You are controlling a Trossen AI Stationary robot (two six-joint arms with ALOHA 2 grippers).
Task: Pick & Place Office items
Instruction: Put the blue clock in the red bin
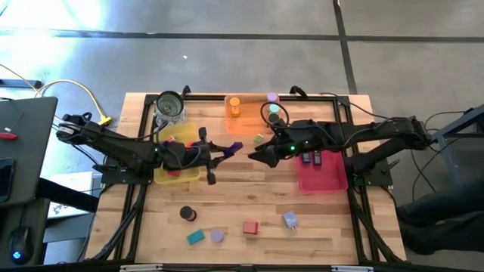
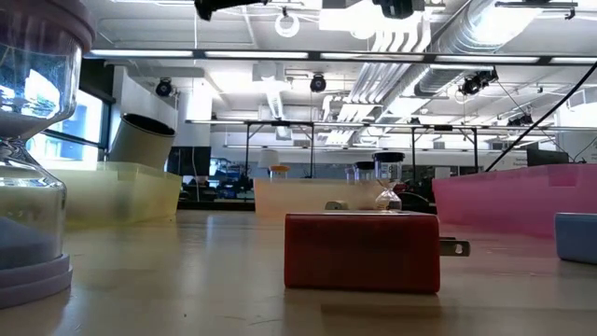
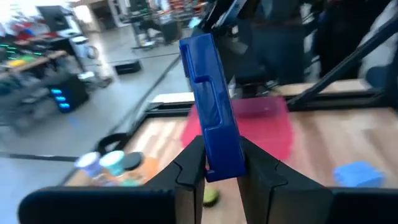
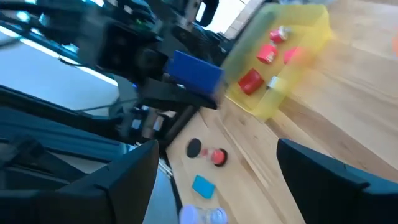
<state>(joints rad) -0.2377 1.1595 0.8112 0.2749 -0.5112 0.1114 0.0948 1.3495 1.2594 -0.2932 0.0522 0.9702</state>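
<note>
My left gripper (image 1: 225, 151) is over the table's middle, shut on a dark-blue block (image 3: 211, 112), which also shows from the other side (image 4: 198, 71). My right gripper (image 1: 255, 155) faces it from the right, just short of the block. Its fingers (image 4: 124, 180) are open and hold nothing. Near the front edge a black cylinder (image 1: 187, 214), a teal block (image 1: 197, 236), a lavender piece (image 1: 218, 236), a red block (image 1: 250, 227) and a pale-blue block (image 1: 290, 220) lie on the wood. Red pieces (image 4: 252, 81) lie in the yellow tray (image 1: 181, 172). My left gripper pinches the dark-blue block's near end (image 3: 222, 163) between its two fingers (image 3: 193, 171). The fingers reach level, from the table's left. The rest of the block sticks out past the fingertips, and the block is lifted clear of the table.
An orange tray (image 1: 246, 125) with cylinders stands at the back middle and a pink tray (image 1: 321, 181) at the right, with dark pieces in it. A glass jar (image 1: 170, 106) stands at the back left. A small green piece (image 1: 259, 138) lies under the grippers.
</note>
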